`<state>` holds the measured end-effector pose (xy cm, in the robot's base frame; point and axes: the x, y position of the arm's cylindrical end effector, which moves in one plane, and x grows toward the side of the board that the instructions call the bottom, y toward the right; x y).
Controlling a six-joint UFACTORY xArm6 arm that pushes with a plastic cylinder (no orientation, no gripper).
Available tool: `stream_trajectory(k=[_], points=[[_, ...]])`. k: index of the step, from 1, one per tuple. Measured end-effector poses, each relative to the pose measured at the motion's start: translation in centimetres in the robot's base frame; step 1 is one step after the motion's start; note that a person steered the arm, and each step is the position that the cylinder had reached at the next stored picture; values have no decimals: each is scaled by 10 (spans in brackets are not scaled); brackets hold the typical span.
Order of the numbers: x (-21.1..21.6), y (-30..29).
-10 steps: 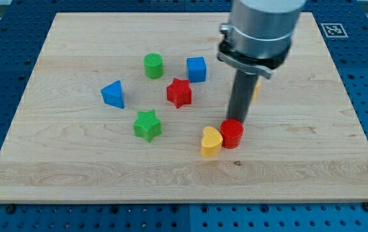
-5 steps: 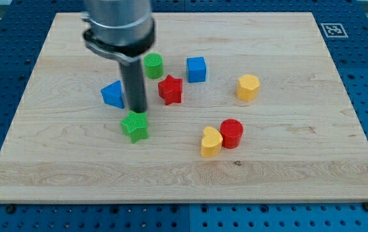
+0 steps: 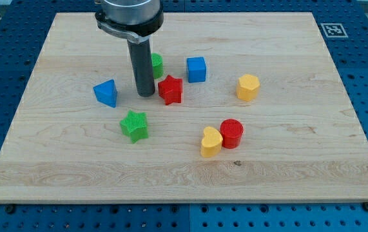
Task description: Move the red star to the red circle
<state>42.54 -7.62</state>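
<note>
The red star [image 3: 170, 89] lies on the wooden board [image 3: 300, 148] a little above centre. The red circle [image 3: 231, 133] sits lower and to the right, touching a yellow heart [image 3: 211, 142]. My tip [image 3: 146, 95] rests on the board just left of the red star, close to it or touching its left points. The rod hides part of the green cylinder [image 3: 156, 64] behind it.
A blue triangle [image 3: 106, 93] lies left of the tip. A green star [image 3: 135, 125] is below the tip. A blue cube [image 3: 196, 69] is up and right of the red star. A yellow hexagon [image 3: 248, 87] is further right.
My tip went from beside the red circle leftward past the red star, nudging it, the green star and the blue triangle left, then came up to the red star's left side.
</note>
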Motion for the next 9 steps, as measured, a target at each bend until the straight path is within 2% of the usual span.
stream_trajectory(k=[3, 6, 8, 9], points=[[-5, 13], [36, 150], [46, 250], [46, 230]])
